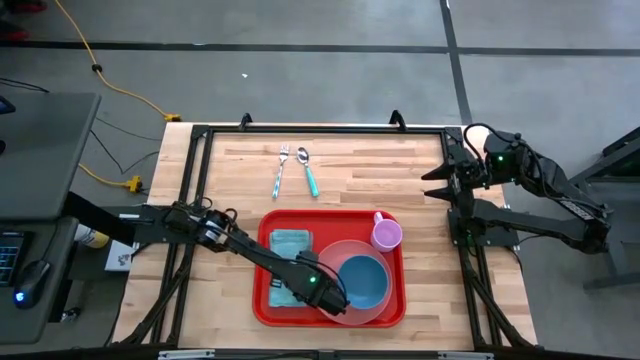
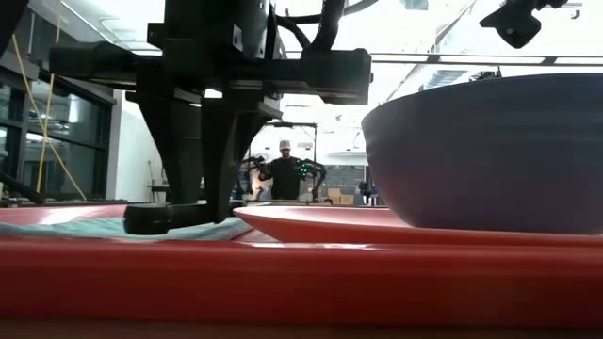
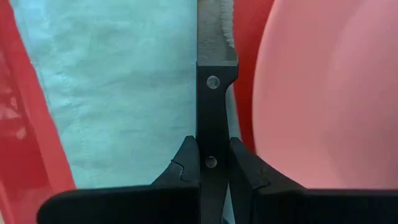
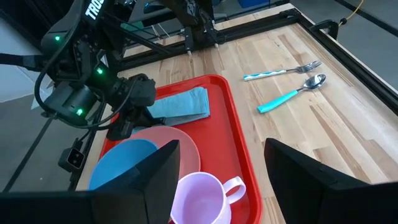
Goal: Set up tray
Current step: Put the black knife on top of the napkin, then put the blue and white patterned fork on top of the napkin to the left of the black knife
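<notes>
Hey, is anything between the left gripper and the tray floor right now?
Yes: the teal napkin lies on the tray under the left gripper, which is shut on a knife; the pink plate sits beside it.

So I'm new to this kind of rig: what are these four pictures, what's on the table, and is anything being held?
Two robot arms work at a wooden table. One camera looks down from above, one sits at table height, and one rides on each wrist. A red tray carries a teal napkin, a pink plate with a blue bowl, and a lilac cup. A fork and spoon lie on the wood. The left gripper is shut on a knife over the napkin. The right gripper waits open at the table's right edge.
</notes>
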You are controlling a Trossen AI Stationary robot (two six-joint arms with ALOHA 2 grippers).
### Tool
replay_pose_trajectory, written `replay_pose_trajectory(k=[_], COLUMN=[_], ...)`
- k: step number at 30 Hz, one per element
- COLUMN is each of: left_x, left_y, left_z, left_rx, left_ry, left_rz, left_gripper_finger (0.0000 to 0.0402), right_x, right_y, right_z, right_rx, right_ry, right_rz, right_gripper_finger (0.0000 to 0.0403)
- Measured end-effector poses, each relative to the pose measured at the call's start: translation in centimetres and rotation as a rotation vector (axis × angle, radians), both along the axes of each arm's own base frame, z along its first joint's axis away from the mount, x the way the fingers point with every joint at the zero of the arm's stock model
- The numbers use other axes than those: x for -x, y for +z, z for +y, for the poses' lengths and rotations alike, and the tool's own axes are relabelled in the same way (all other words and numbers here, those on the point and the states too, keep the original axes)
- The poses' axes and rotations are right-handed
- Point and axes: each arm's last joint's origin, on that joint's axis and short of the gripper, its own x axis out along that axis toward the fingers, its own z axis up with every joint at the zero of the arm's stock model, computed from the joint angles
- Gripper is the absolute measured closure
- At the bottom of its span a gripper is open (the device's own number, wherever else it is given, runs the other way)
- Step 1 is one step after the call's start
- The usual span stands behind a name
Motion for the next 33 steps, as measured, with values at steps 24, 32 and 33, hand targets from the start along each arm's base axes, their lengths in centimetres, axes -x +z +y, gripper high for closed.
replay_pose_trajectory(k=[24, 32, 33], left_x=[-0.3, 0.7, 1.1], left_y=[0.2, 4.6, 5.5], left_z=[0.9, 3.5, 3.9], left_rx=[-0.028, -0.139, -0.154], left_ry=[0.02, 0.028, 0.03], left_rz=[-0.009, -0.054, -0.053], left_gripper_finger=[0.0287, 0.033, 0.0333], right_x=[0.0, 0.0, 0.0], right_y=[0.0, 0.0, 0.0], right_z=[0.0, 0.0, 0.0], right_rx=[0.016, 0.021, 0.021], right_ry=[0.015, 0.017, 0.017], right_rz=[-0.002, -0.002, -0.003], right_gripper_finger=[0.019, 0.019, 0.019])
